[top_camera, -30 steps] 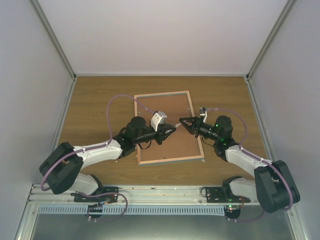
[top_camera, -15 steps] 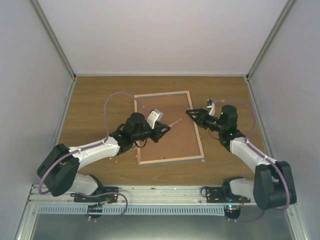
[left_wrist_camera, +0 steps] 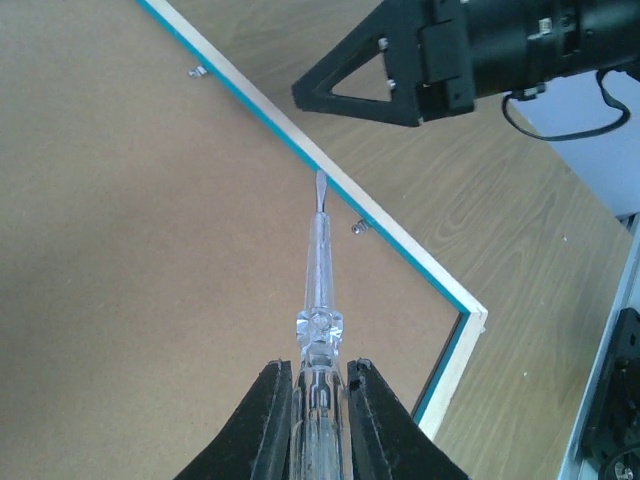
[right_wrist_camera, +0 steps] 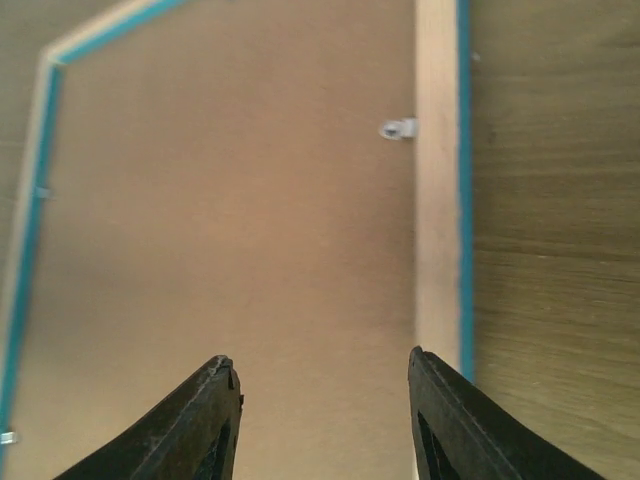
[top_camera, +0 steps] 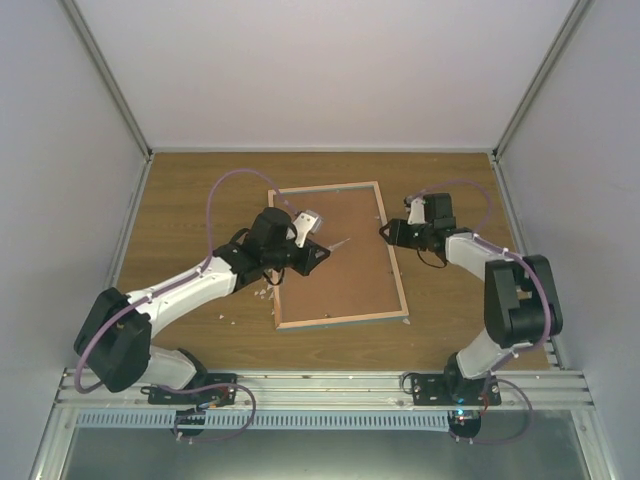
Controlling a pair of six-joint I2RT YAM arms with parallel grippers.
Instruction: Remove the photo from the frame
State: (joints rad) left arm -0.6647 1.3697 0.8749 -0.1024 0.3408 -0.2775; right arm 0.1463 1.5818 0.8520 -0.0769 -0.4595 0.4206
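Observation:
The frame [top_camera: 395,272] lies face down on the wooden table, showing its brown fibreboard back [left_wrist_camera: 150,200], pale wood rim [right_wrist_camera: 435,200] and turquoise edge. The photo is hidden beneath the backing. My left gripper [left_wrist_camera: 320,375] is shut on a clear-handled screwdriver [left_wrist_camera: 320,290]. Its tip hovers over the backing, pointing towards the right rim near a small metal tab [left_wrist_camera: 359,227]. My right gripper [right_wrist_camera: 322,362] hovers open over the backing by the right rim, nothing between its fingers [left_wrist_camera: 360,75]. In the top view it [top_camera: 383,231] sits at the frame's right edge, opposite the left gripper [top_camera: 318,250].
More metal tabs hold the backing: one [right_wrist_camera: 398,128] on the right rim, one [left_wrist_camera: 197,71] further along it, one [right_wrist_camera: 8,437] on the opposite side. Small pale scraps [top_camera: 262,292] lie on the table left of the frame. Enclosure walls surround the table.
My right gripper has opened and drawn back from the frame's middle to its right rim. The left gripper has shifted slightly left with the screwdriver.

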